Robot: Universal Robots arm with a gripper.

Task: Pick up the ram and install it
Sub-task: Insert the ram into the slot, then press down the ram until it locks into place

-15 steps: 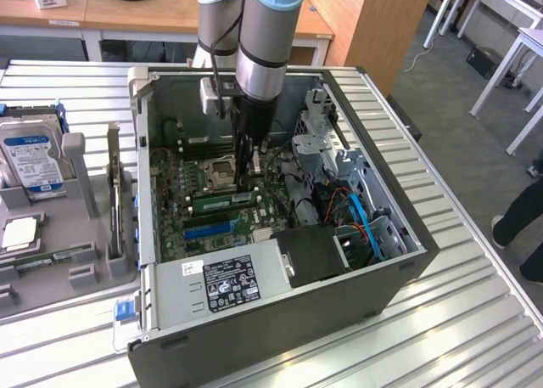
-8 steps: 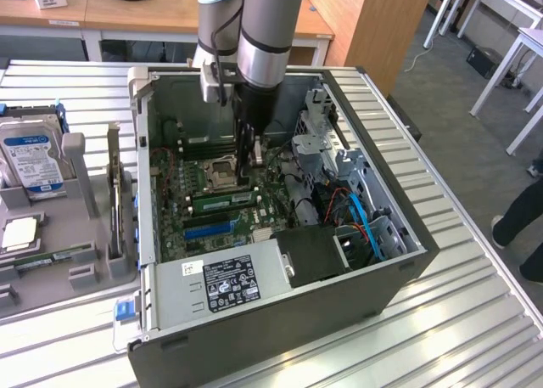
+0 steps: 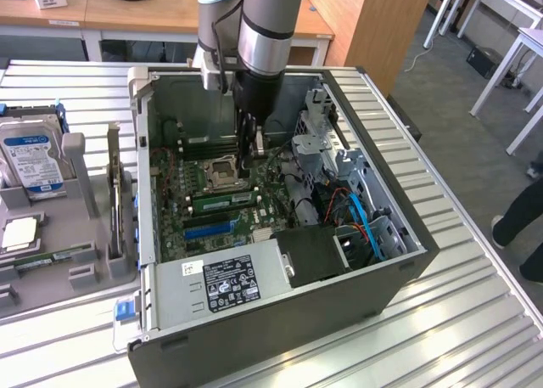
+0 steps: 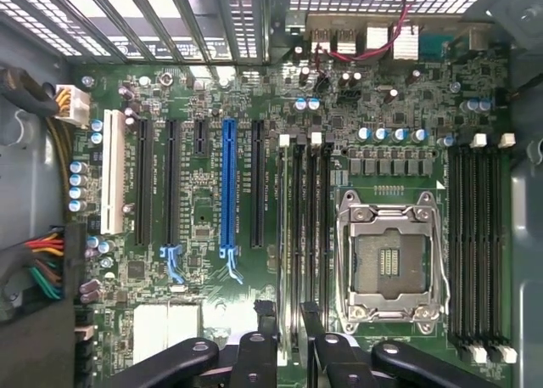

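One ram (image 3: 222,199) stands edge-up in a motherboard (image 3: 172,203) slot at the exterior view's centre, long axis left-right. Open, empty jaws hang just above its right end, beside the CPU socket (image 3: 222,167).

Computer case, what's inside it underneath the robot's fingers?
A green motherboard: the open fingers hang over black memory slots beside the metal-framed CPU socket. The fingers cover part of those slots, so what sits there is hidden.
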